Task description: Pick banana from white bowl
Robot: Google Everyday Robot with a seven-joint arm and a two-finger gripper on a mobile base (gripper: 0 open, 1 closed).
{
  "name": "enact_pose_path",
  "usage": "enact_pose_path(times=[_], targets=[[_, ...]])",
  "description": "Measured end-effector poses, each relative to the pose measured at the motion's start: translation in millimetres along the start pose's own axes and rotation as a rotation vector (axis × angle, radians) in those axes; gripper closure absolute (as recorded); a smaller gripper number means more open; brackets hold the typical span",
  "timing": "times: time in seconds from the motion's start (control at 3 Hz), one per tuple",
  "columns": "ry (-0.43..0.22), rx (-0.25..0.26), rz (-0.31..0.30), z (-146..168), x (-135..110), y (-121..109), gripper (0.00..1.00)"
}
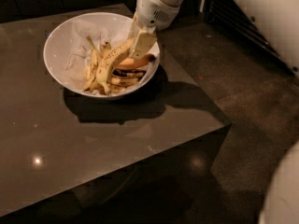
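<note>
We see the banana (111,62) lying tilted in the white bowl (58,41), its lower end among the other bananas (125,77) and its upper end raised toward the bowl's right rim. There the gripper (140,43) comes down from above, its jaws clamped on that upper end. The bowl, lined with crumpled paper (79,55), stands on the dark worktop (93,148), near its far edge.

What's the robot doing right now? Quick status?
Gripper down in white bowl, shut on banana at its upper end. Banana tilted, lower end among other bananas. Nothing blocking.
</note>
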State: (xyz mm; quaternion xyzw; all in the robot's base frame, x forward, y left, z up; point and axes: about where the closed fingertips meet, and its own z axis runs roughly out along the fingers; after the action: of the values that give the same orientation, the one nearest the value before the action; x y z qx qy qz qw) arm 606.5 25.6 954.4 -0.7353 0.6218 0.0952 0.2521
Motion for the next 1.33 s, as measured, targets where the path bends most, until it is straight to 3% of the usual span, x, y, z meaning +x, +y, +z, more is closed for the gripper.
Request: enact_pose_path(times=[0.33,1.0,1.33], targets=[[-0.116,0.064,-0.017,-25,2,18,1.0],[-0.137,0.066,-0.005,-40,-1,28,1.0],[-0.162,0.076,0.042,-57,-6,51,1.0]])
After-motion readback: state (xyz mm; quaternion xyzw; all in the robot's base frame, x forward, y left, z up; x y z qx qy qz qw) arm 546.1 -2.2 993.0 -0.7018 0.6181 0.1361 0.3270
